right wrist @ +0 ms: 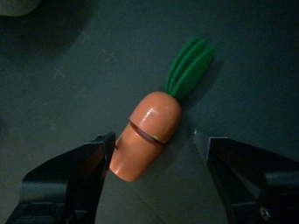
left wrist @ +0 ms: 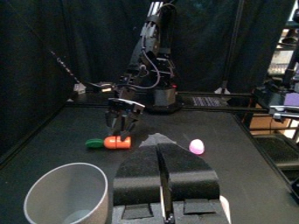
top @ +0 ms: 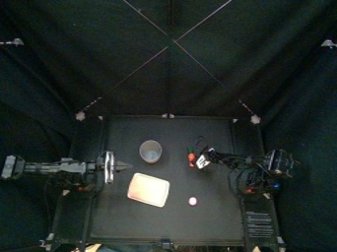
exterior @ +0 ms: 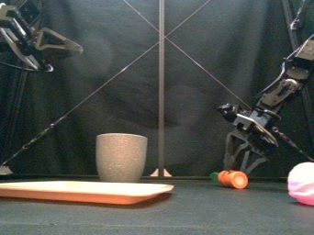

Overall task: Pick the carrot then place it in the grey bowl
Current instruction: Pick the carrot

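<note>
While the right claw (exterior: 241, 162) hangs low with its jaws spread to either side of the carrot (right wrist: 149, 140), the carrot lies on the table (top: 118, 221), right of the grey speckled cup (exterior: 121, 156). The left claw (left wrist: 162, 150), jaws pressed together, hovers high over the table's left edge.

Black desk (top: 118, 221) is carrying: grey bowl (top: 152, 151) standing at 11 o'clock; carrot (exterior: 232, 179) lying at 1; pink toy (top: 192, 201) sitting at 5; pink tray (top: 149, 189) lying at 7.
</note>
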You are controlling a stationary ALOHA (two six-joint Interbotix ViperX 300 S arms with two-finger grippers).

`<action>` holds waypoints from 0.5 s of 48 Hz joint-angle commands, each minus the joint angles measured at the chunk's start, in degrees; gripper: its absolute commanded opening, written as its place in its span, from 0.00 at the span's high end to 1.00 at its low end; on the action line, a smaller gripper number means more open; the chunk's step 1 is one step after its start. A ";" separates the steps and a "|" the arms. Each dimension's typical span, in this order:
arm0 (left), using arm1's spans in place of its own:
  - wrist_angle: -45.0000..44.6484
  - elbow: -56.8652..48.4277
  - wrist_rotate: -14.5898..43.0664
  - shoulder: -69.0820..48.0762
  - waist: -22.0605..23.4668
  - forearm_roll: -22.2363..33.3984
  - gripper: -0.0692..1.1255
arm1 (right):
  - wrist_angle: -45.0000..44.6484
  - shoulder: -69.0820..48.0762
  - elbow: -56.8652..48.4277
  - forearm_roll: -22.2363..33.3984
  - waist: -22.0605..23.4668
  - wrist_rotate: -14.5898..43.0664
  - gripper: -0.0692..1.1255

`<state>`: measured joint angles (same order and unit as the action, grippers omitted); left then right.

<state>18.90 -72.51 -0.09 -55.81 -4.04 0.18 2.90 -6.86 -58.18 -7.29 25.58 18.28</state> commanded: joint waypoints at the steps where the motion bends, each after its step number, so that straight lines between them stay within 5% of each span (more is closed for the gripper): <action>1: -0.18 1.23 0.09 0.09 0.09 0.00 0.96 | 0.26 1.41 1.85 -0.26 -1.23 0.00 0.08; 13: -0.18 1.23 0.09 0.09 0.09 0.00 0.96 | 0.00 7.03 4.31 -0.62 -3.43 0.00 0.12; 24: -0.44 1.23 0.09 0.09 0.09 0.00 0.96 | -1.23 9.23 6.42 -0.44 -4.66 -0.09 0.40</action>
<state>18.28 -72.51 -0.09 -55.81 -4.04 0.18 2.72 2.20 -52.29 -7.73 21.80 18.19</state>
